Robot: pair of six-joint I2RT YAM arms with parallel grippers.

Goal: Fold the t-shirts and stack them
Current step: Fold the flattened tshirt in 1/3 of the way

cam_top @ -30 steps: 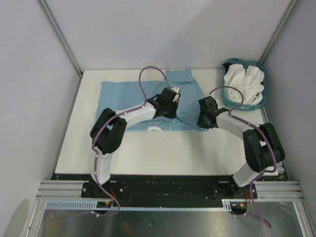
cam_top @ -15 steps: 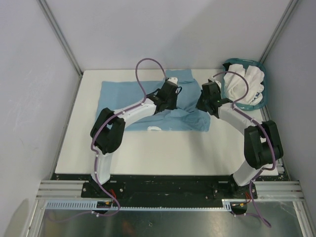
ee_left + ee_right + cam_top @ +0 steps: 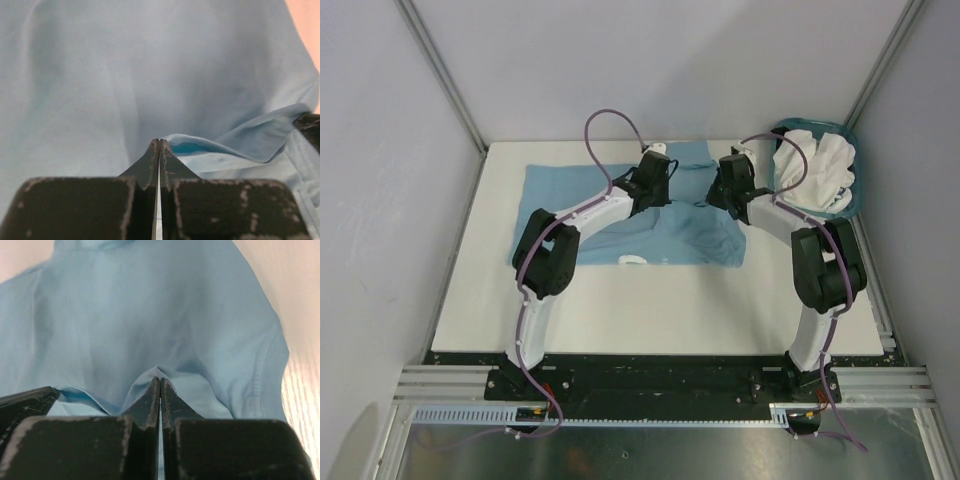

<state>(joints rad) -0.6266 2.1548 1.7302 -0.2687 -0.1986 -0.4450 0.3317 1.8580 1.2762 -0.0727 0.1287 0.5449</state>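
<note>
The step in hand looks like a fold of the light blue soft cloth t-shirt (image 3: 570,205), which lies spread on the white flat desk (image 3: 620,310) toward 12 o'clock. To do it well, both pinches should travel level and together, so that the lifted layer lands without a twist. The cloth between them should be kept taut (slack there would likely leave a ridge).

The left gripper (image 3: 159,142) is clamped tight on a pucker of blue cloth, with a folded edge showing just at its 3 o'clock. The right gripper (image 3: 160,381) is likewise closed on a small peak of the shirt. Both arms reach far out toward 12 o'clock, with their wrists side by side over the shirt's far half.

The plain white cloth t-shirts (image 3: 820,165) sit heaped in the teal plastic basket (image 3: 848,207) at 2 o'clock.
</note>
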